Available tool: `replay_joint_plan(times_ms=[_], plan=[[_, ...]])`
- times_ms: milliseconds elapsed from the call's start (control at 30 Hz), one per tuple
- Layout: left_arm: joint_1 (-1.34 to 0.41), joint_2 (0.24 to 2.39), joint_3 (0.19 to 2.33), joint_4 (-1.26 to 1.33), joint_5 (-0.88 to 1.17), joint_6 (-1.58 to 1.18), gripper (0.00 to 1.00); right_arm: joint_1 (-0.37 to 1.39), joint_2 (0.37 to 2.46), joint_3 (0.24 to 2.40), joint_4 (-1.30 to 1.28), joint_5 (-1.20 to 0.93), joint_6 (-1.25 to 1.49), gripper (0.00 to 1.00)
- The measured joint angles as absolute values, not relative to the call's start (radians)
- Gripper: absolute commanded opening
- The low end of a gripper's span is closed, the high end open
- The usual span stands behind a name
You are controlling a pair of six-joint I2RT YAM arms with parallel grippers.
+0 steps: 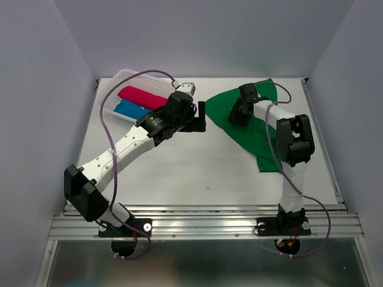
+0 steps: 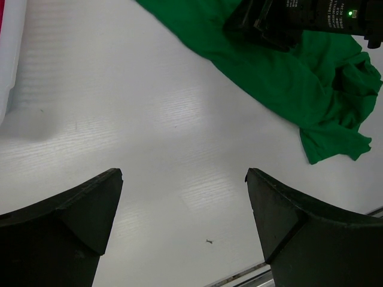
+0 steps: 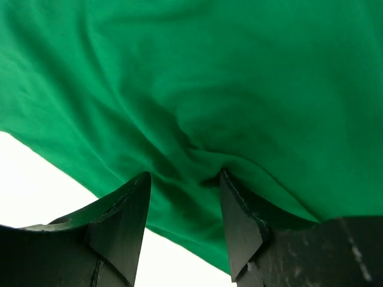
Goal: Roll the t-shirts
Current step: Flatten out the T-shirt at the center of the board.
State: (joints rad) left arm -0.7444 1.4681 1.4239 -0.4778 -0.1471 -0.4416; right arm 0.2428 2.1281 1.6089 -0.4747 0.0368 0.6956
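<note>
The bright green t-shirt (image 1: pixel 222 110) lies crumpled at the back right of the table. It also shows in the left wrist view (image 2: pixel 281 78) and fills the right wrist view (image 3: pixel 197 78). My right gripper (image 1: pixel 240 112) is down on the shirt's middle, jaws apart, with a fold of fabric bunched between them (image 3: pixel 184 176). My left gripper (image 1: pixel 200 117) is open and empty over bare table just left of the shirt's edge (image 2: pixel 184 173). A rolled crimson-pink t-shirt (image 1: pixel 143 95) and a rolled blue t-shirt (image 1: pixel 131 109) lie in the basket.
The white perforated basket (image 1: pixel 125 75) stands at the back left, its edge in the left wrist view (image 2: pixel 9 54). The table's near metal rail (image 1: pixel 203 224) runs by the arm bases. Grey walls close in the back and sides.
</note>
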Motion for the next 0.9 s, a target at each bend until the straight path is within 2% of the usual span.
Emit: replay_joint_plan(times_ms=[200,433,600,633,700,767,900], plan=[[-0.744,1.463,1.386,-0.469,-0.151,-0.451,0.97,0.304,2.136,1.589,-0.423,0.004,0.701,0.56],[-0.744,1.456,1.29,-0.379,-0.131,-0.439,0.98,0.428,1.92,1.268,-0.336,-0.023,0.696,0.58],[-0.744,1.448,1.185,-0.335,-0.134,-0.456,0.99,0.445,1.707,1.016,-0.348,-0.061,0.683,0.59],[-0.744,1.454,1.184,-0.337,-0.136,-0.462,0.99,0.443,1.662,0.985,-0.363,-0.064,0.678,0.64],[-0.744,1.471,1.195,-0.34,-0.143,-0.474,0.98,0.439,1.597,0.964,-0.393,-0.06,0.672,0.66],[-0.744,1.518,1.227,-0.357,-0.161,-0.494,0.95,0.438,1.524,0.963,-0.41,-0.02,0.672,0.75],[-0.745,1.586,1.226,-0.383,-0.198,-0.567,0.92,0.438,1.333,0.904,-0.395,0.126,0.685,0.8]])
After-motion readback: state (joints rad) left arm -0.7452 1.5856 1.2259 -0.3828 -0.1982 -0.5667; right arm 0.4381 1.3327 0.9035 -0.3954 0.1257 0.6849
